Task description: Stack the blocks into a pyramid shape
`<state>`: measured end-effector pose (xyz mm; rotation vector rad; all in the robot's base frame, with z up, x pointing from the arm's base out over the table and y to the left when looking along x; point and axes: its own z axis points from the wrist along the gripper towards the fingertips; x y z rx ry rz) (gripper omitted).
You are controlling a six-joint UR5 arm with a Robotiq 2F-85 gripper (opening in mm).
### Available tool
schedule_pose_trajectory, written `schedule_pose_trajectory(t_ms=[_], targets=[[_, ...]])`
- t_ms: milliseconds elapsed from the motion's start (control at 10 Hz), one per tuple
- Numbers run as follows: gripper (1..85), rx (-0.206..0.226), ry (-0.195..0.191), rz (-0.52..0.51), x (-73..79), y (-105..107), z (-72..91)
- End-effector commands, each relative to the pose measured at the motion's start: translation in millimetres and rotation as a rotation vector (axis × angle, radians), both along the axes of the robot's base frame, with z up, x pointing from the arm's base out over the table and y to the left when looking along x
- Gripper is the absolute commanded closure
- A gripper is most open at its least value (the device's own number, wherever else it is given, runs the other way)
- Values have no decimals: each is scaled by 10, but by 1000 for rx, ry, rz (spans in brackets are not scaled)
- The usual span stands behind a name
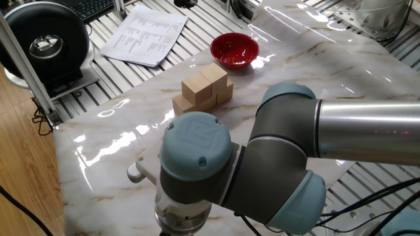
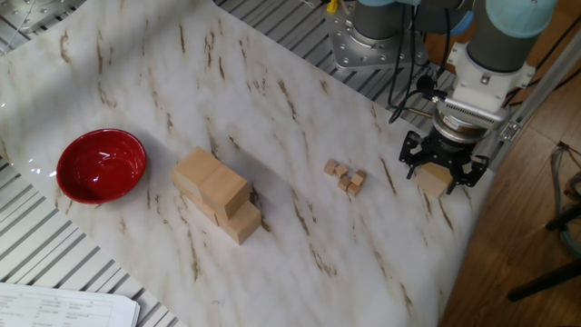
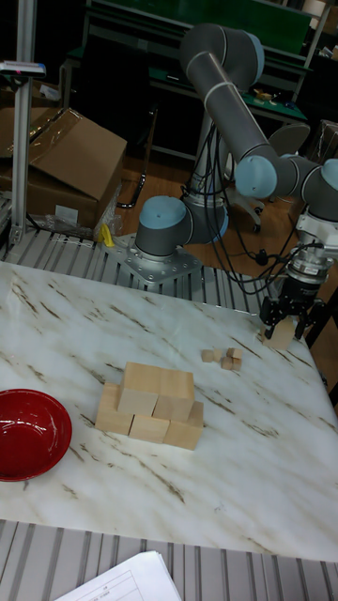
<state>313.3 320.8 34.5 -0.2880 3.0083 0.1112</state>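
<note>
Gripping one of the blocks (image 2: pixel 436 178) at the counter (image 2: pixel 300 236) edge, well apart from the pyramid shape (image 2: pixel 216 193) beside the red bowl (image 2: pixel 101 164), the hand (image 2: pixel 442 163) should lift straight, clear the tiny cubes (image 2: pixel 346 175), and set it squarely on top.
</note>
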Motion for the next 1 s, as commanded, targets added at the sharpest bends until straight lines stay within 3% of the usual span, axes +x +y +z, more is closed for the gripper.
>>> schedule_pose_trajectory(t_ms=[0, 300, 500, 700, 900], targets=[[167, 14, 5, 0, -8, 32, -37], [183, 39, 8, -15, -12, 91, -32], [240, 42, 15, -27, -28, 94, -34], [250, 34, 19, -25, -39, 74, -39], [250, 13, 52, -16, -126, 22, -58]])
